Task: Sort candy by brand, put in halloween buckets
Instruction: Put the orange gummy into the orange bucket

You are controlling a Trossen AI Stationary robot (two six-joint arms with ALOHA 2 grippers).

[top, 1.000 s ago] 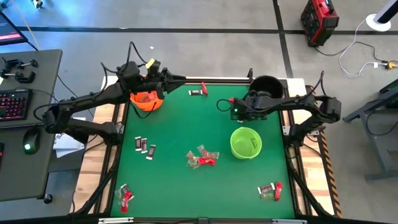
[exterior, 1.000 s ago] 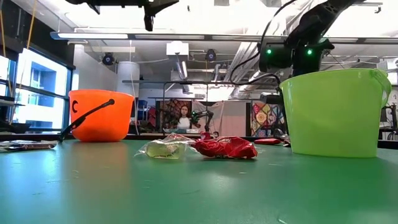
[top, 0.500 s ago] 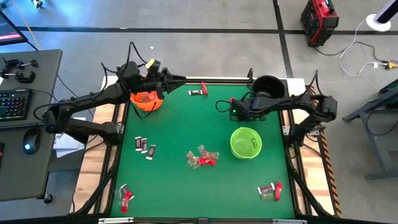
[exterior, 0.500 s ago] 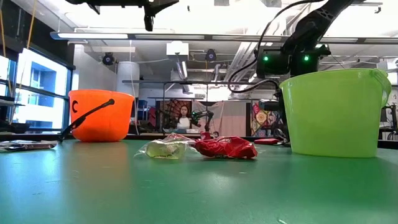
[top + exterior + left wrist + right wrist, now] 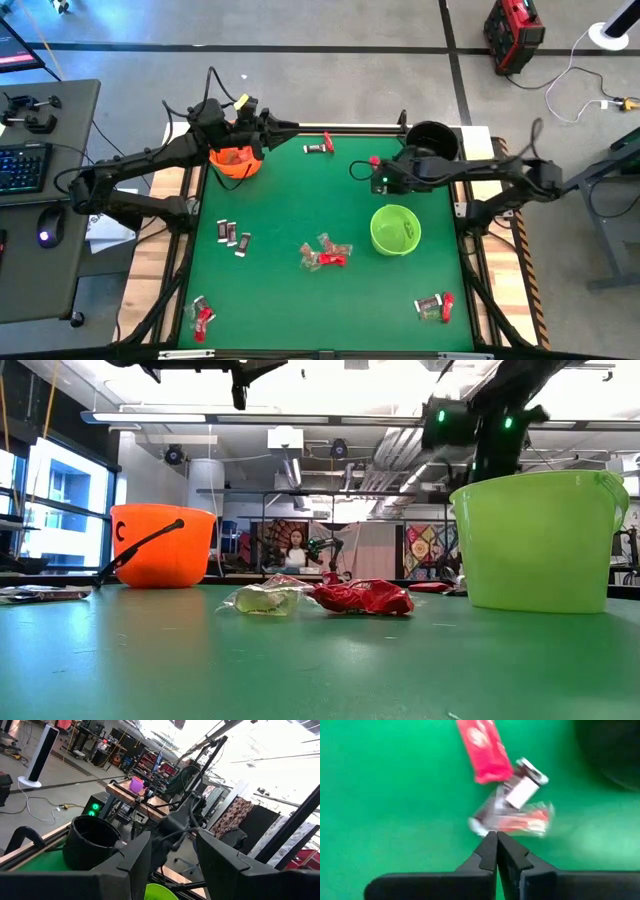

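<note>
My left gripper sits upper left of the high view, above the orange bucket, fingers spread and empty. Dark-wrapped candies lie left of centre; a red and clear pair sits at lower left. At centre, mixed candies rest on the green table, with another piece at top centre. My right gripper hangs right of centre, tips pressed together on nothing, above a red candy and a clear one. The lime bucket stands below it, the black bucket upper right. More candy lies lower right.
</note>
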